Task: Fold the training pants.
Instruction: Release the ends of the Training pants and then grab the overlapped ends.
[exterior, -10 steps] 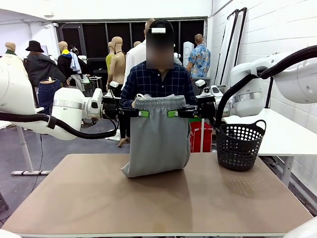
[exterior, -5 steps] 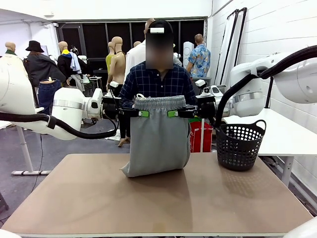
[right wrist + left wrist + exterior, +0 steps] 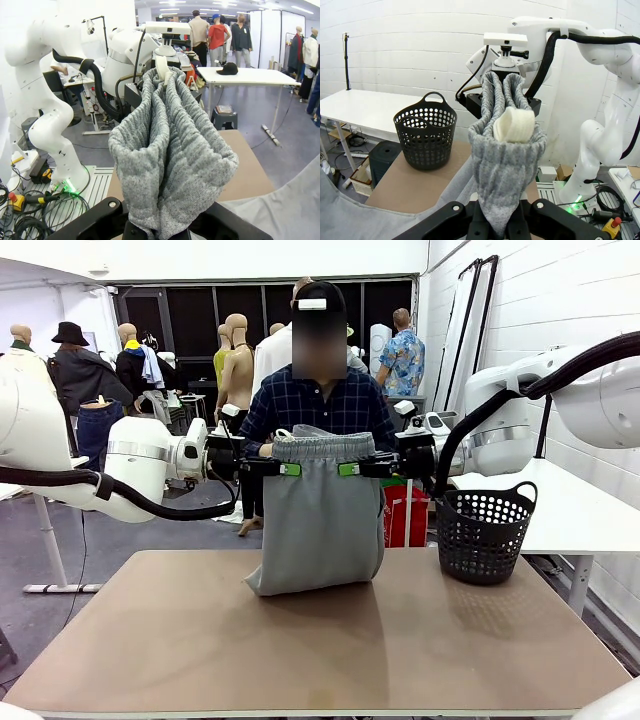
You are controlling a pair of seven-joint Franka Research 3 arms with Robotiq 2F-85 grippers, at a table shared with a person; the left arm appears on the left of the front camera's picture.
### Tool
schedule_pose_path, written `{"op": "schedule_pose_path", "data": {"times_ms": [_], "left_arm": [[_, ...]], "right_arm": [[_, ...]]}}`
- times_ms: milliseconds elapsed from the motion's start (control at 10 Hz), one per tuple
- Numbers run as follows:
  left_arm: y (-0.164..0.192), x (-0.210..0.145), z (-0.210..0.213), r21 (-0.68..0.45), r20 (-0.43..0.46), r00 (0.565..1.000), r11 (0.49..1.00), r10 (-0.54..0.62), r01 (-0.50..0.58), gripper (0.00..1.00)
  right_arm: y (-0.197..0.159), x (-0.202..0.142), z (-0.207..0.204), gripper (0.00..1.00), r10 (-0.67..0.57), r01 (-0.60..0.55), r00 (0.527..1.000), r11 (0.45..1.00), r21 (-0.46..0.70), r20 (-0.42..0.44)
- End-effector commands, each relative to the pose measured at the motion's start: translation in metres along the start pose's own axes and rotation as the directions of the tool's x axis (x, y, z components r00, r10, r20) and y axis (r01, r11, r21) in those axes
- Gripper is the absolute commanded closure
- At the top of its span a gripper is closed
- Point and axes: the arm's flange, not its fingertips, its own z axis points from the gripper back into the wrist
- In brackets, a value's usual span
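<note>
**While both sets of fingers clamp the waistband, the training pants (image 3: 318, 530) hang at the far middle of the worktop (image 3: 150, 640)**

Where the brown worktop runs from its far edge to its near one, most of it lies bare. The broad near half shows plain surface from the left edge to the right. A narrower bare strip lies on either side of the hanging cloth.

The two white arms reach in level from either side and meet over the far half. Their long bodies stay outside the worktop's left and right edges.

The light grey pants hang as one bunched column between the arms. Their lower end rests on the worktop just inside the far edge, bulging a little to the left. A person (image 3: 315, 405) in a dark checked shirt stands beyond that edge, right behind the cloth.

The black perforated basket (image 3: 484, 533) stands upright at the far right corner, near the right edge. It is apart from the pants, with a gap of bare worktop between them.

The gathered waistband (image 3: 322, 447) is stretched level between the two grips, well above the worktop. The left fingers (image 3: 290, 469) are pinched narrow on its left end, and the right fingers (image 3: 349, 469) on its right end. In each wrist view the ribbed band rises in folds straight out of the closed pads. In the left wrist view a piece of white drawstring (image 3: 515, 125) sits in the open top of the band.
</note>
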Motion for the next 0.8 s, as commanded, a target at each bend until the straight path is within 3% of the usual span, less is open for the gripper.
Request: {"op": "schedule_pose_path", "data": {"times_ms": [0,700], "left_arm": [[-0.0011,0.0028,-0.0001,0.01,-0.001,1.0,1.0,-0.012,0.012,1.0],[-0.0011,0.0028,-0.0001,0.01,-0.001,1.0,1.0,-0.012,0.012,1.0]], "right_arm": [[0.0012,0.0015,0.0005,1.0,0.002,-0.002,1.0,1.0,0.009,0.006],[0.0012,0.0015,0.0005,1.0,0.002,-0.002,1.0,1.0,0.009,0.006]]}}
